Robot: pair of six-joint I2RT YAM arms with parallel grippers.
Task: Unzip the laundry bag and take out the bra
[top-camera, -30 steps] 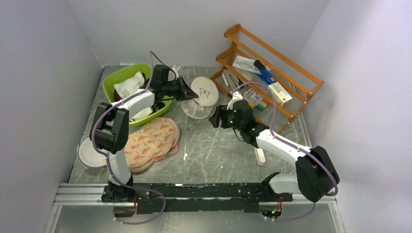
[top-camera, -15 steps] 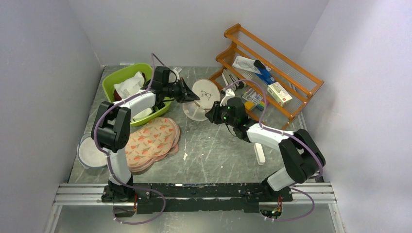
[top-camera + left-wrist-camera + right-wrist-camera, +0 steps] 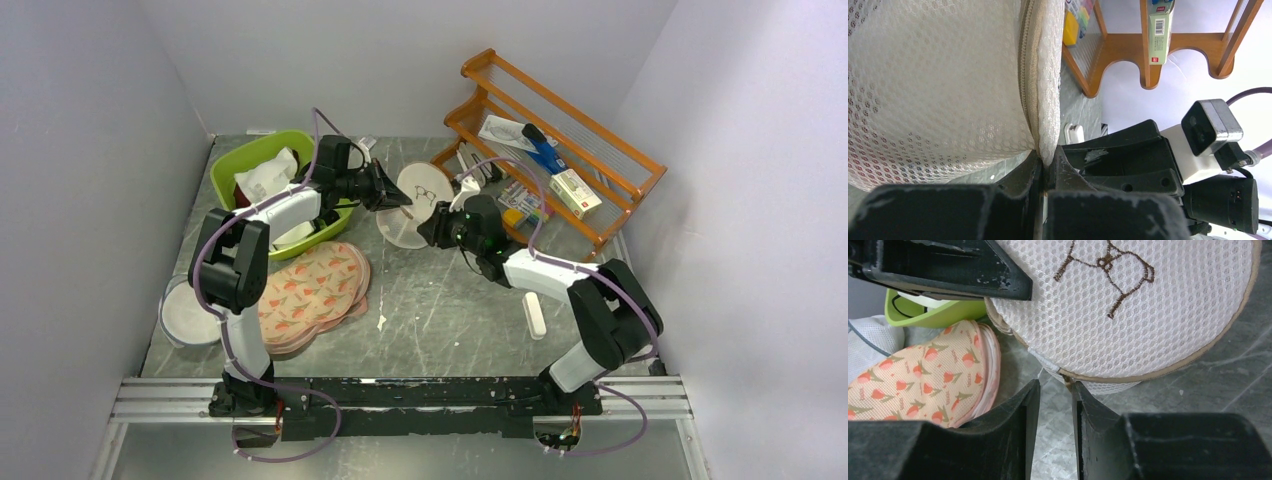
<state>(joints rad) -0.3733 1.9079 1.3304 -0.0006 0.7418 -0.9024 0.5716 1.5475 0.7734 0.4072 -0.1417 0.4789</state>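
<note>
The laundry bag [image 3: 418,198], round white mesh with a brown bra outline on its face, stands tilted on the table behind the middle. My left gripper [image 3: 400,203] is shut on its left rim; the left wrist view shows the jaws [image 3: 1047,162] pinching the mesh edge beside the closed zipper [image 3: 1028,75]. My right gripper [image 3: 428,230] is open just below the bag. In the right wrist view [image 3: 1055,385] its fingertips stand at the bag's lower rim [image 3: 1128,305], with a small brown zipper pull [image 3: 1068,383] at the right fingertip. The bra is hidden.
A green basin [image 3: 262,175] with white garments stands at the back left. Peach flower-printed pads [image 3: 310,290] lie in front of it, and a plain white round bag [image 3: 185,315] at the far left. A wooden rack [image 3: 560,150] with small items stands at the back right.
My right gripper has moved left and forward up to the bag's lower rim. My left gripper has kept its hold, and the bag has tilted up a little.
</note>
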